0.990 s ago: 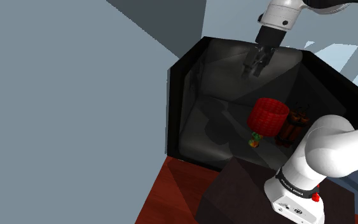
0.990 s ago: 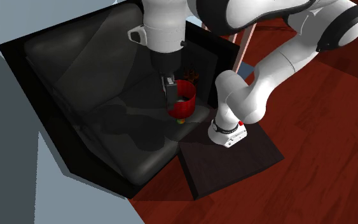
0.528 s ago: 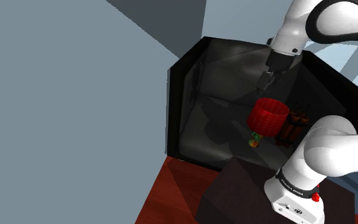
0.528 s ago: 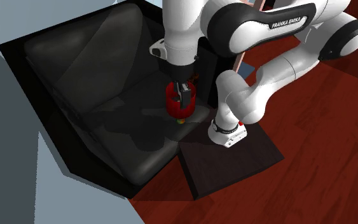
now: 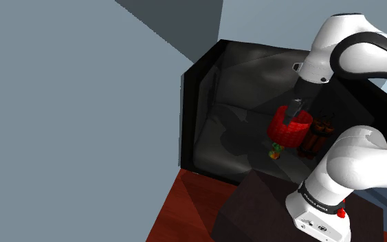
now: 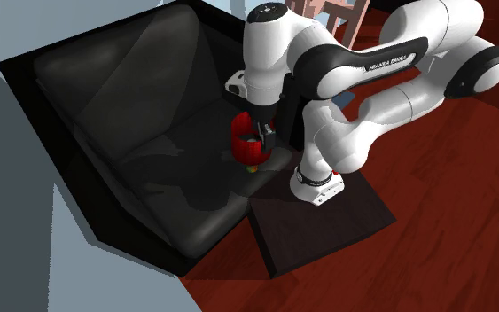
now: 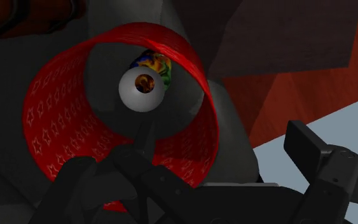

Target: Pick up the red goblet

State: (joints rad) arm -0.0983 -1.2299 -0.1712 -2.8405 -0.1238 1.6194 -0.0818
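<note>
wall (image 5: 68, 117): plain grey-blue, on the shoulder view's left | floor (image 6: 451, 239): red-brown wood, glossy | armchair (image 6: 105, 97): black, soft cushions, stands on floor beside wall | chair (image 6: 331, 11): pale wood, past armchair at second exterior view's top | light: dim on armchair seat

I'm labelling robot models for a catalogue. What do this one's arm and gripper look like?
The arm has rounded white links with dark joints, one black band bearing white FRANKA EMIKA lettering, and a red knob at its base. The gripper is all black.
</note>
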